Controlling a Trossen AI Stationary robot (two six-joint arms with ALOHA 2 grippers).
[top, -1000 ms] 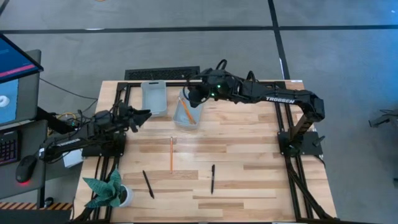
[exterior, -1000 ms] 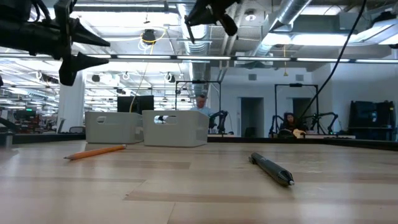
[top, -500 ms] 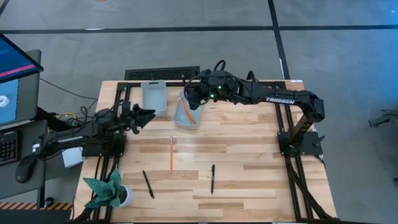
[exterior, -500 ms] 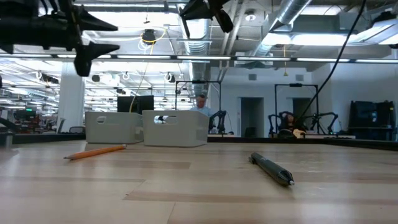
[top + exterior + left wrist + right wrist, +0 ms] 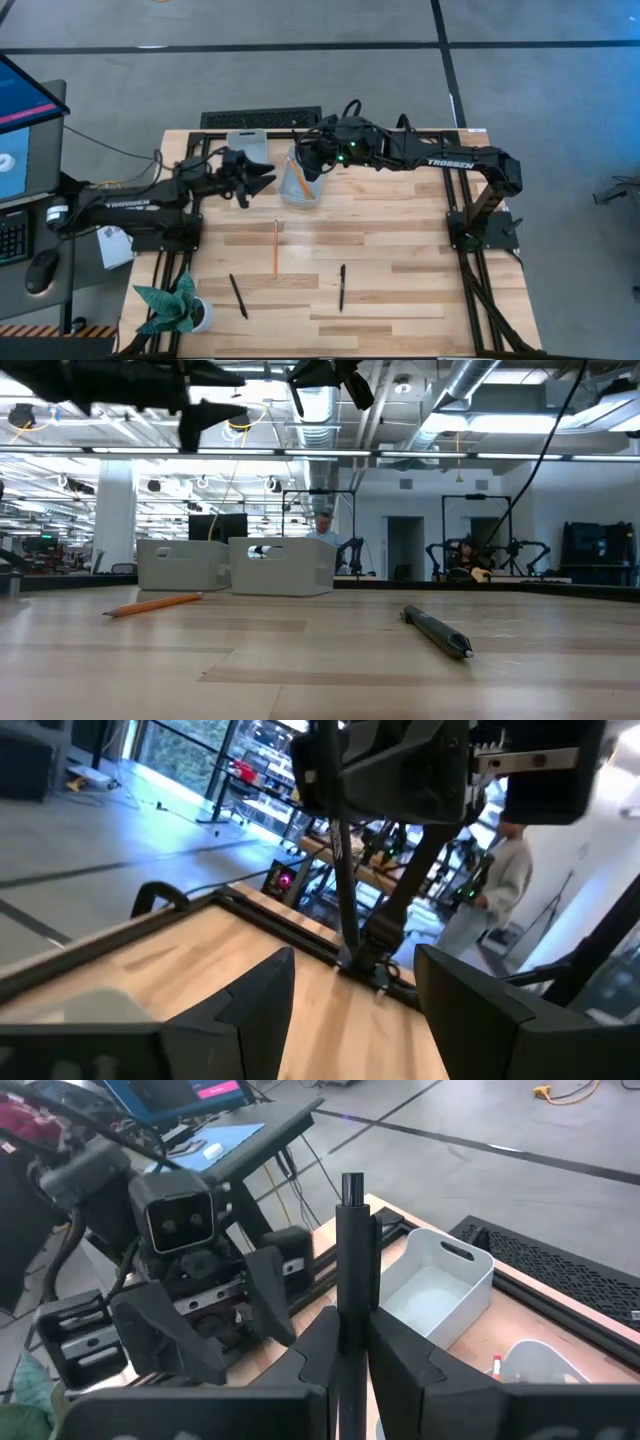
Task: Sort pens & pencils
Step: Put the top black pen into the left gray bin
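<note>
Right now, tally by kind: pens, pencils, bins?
black pens: 3 (two on the table, the second at; one in the right claw)
orange pencils: 2 seen (one on the table, one in the right-hand bin; any more in there are hidden)
bins: 2
Total: 7

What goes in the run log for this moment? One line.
right pincer: shut on pen, above bins | left pincer: open, empty, facing it | table: one pencil, two pens

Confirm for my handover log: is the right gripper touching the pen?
Touching. The right wrist view shows the right gripper with both fingers pressed against the upright black pen.
</note>
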